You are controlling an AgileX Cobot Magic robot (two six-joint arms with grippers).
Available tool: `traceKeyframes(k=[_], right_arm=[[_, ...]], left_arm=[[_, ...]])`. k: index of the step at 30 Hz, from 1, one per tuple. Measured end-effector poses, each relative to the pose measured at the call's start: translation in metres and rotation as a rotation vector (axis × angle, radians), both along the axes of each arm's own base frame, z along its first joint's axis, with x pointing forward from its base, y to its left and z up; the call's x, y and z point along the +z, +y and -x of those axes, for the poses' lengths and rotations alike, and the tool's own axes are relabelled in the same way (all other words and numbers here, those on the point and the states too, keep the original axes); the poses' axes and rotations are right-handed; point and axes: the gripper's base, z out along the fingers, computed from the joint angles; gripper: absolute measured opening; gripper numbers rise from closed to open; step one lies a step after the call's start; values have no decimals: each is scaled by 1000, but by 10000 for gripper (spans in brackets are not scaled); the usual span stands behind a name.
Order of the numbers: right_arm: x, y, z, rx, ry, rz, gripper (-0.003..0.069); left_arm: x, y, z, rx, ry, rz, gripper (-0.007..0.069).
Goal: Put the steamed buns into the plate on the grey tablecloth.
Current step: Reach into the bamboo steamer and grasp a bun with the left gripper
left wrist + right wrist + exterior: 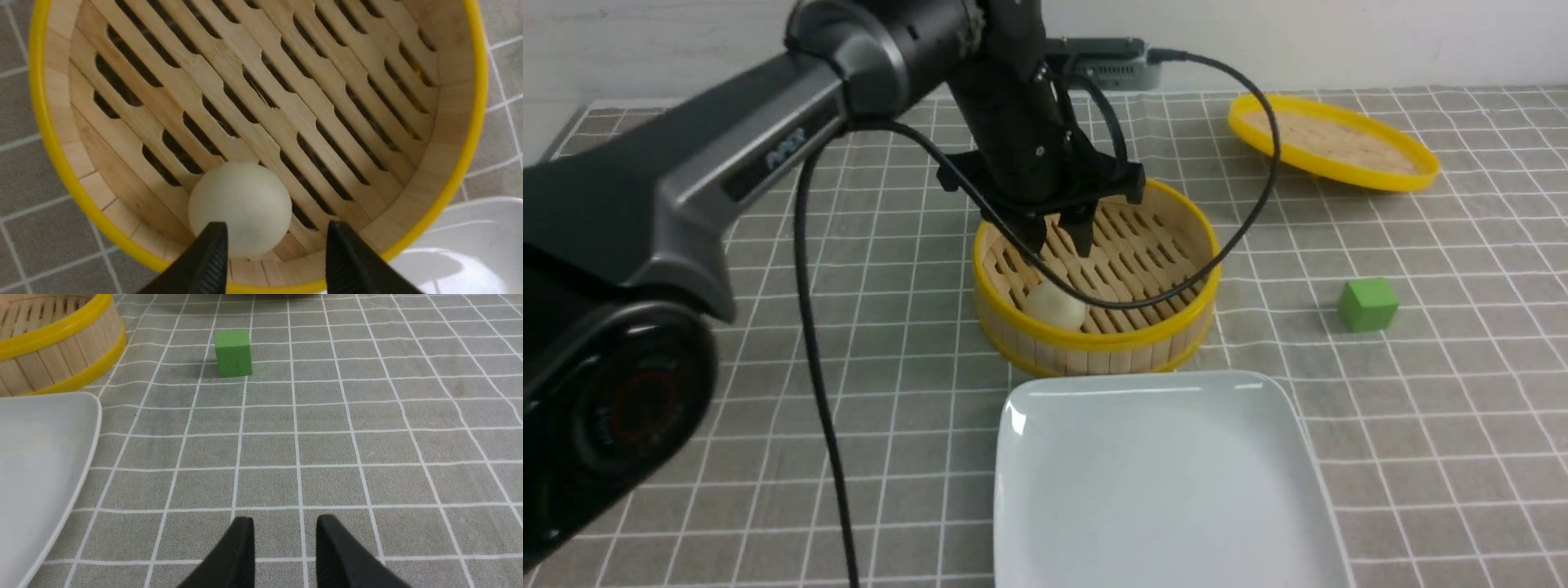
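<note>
1. Above a round, yellow-rimmed bamboo steamer (1094, 361), the robot's left gripper (1058, 237) points downward, its fingers parted, with nothing between them.
2. Inside the steamer, a single smooth, off-white steamed bun (1055, 305) sits on the slatted wooden base, close to the wall on the side toward the white plate.
3. Just beside the steamer, on the robot's side of it, the large white plate (1168, 482) lies flat on the grey tablecloth (915, 457), a cloth patterned with a grid of thin white lines.
4. To the right of the steamer and apart from it, a green cube (1369, 305) stands on the cloth.
5. Farther back on the right, beyond the cube, the round, yellow-rimmed bamboo lid (1331, 143) lies on the cloth.
6. Over bare cloth to the right of the plate, the right gripper (284, 522) holds nothing, its fingers standing apart.
7. Across the steamer in the front view, a black cable (1258, 212) loops from the left arm (760, 122).
</note>
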Motion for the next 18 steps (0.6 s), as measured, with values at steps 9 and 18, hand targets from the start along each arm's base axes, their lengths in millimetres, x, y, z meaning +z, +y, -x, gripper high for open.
traceKeyframes(k=[9, 18], right_arm=[[0, 0, 0, 0, 0, 0, 239], [0, 0, 0, 0, 0, 0, 239]], left_arm=[[-39, -6, -12, 13, 79, -64, 440], [-59, -2, -23, 12, 32, -149, 183]])
